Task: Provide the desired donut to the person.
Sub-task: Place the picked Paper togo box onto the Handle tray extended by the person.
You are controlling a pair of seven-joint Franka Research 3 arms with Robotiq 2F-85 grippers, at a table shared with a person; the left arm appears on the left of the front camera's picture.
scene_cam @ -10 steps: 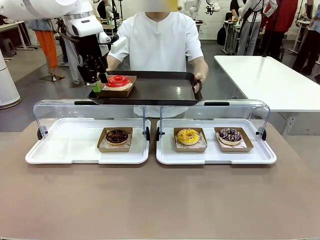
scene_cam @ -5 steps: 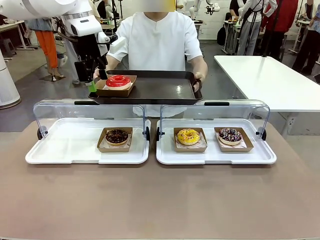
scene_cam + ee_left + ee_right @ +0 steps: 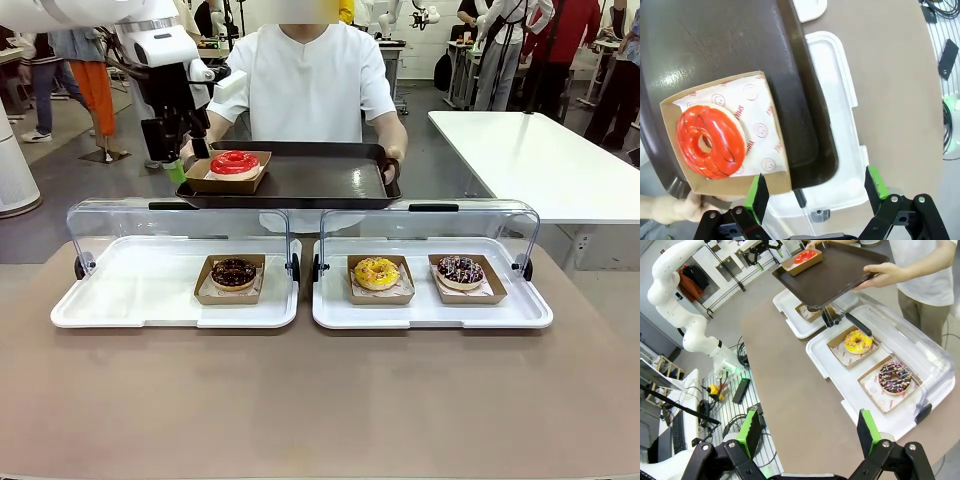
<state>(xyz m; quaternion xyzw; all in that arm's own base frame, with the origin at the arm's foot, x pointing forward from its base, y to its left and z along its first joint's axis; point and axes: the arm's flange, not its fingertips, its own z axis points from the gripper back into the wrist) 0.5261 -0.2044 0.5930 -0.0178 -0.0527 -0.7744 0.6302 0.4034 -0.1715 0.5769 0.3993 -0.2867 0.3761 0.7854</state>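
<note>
The red donut [image 3: 710,142] sits in its paper box [image 3: 776,167] on the dark tray [image 3: 320,180]. The person [image 3: 310,80] holds that tray up with both hands, on the far side of the desk [image 3: 300,400].

The left gripper [image 3: 816,187] has its jaws wide apart, and there is nothing in them. The box is just in front of the jaws, off to one side. One corner of it is very close to one green pad [image 3: 759,192]. I cannot tell if they touch. The donut itself is a bit past that pad, not between the jaws.

The right gripper [image 3: 809,432] has its jaws wide apart too, and they are empty. The tray and the red donut are far away from these jaws. The yellow donut [image 3: 858,342] and the sprinkle donut [image 3: 895,376] lie much nearer, out in front of them, in a white tray with its clear lid up. A brown donut [image 3: 233,271] lies in the other white tray.

I think the big part of the job is done, since the donut is on the person's tray and no jaws hold it. What looks left is small: the left arm should back away from the tray, and the person can take the donut away.
</note>
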